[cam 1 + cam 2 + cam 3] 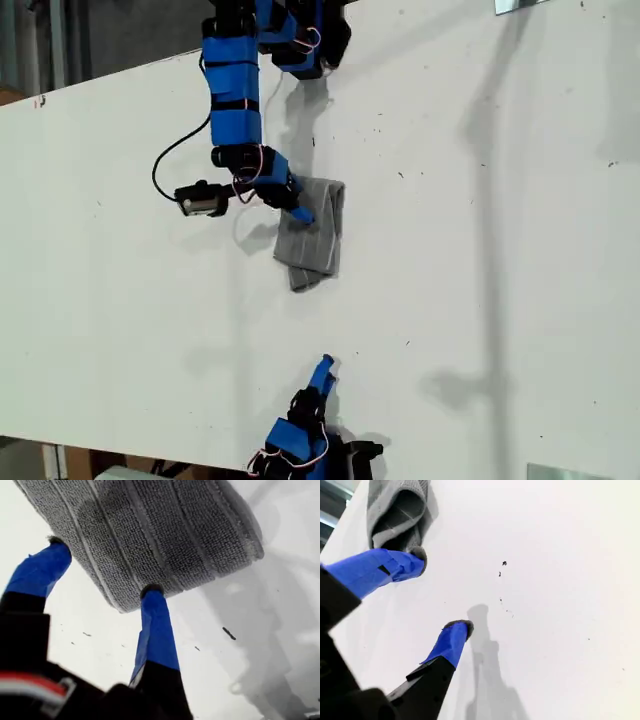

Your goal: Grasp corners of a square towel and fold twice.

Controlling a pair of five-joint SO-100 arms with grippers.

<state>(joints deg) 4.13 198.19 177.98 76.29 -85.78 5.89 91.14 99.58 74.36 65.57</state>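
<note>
The grey striped towel [315, 235] lies folded into a narrow stack near the middle of the white table [480, 260]. My first gripper [298, 212] reaches down from the arm at the exterior view's top and stands open at the towel's edge. Up close, its two blue fingertips [152, 594] touch the border of the towel [165, 535], one on each side of a rounded corner. My second gripper [325, 366] is near the exterior view's bottom edge, well away from the cloth. It is open over bare table, its fingers [451, 637] holding nothing, the towel [395, 510] far ahead.
A black cable [170, 160] loops beside the first arm, and its wrist camera [203, 200] sticks out toward the exterior view's left. Metal plates sit at the exterior view's top right [520, 5] and bottom right [565, 472]. Small dark specks [504, 563] mark the table.
</note>
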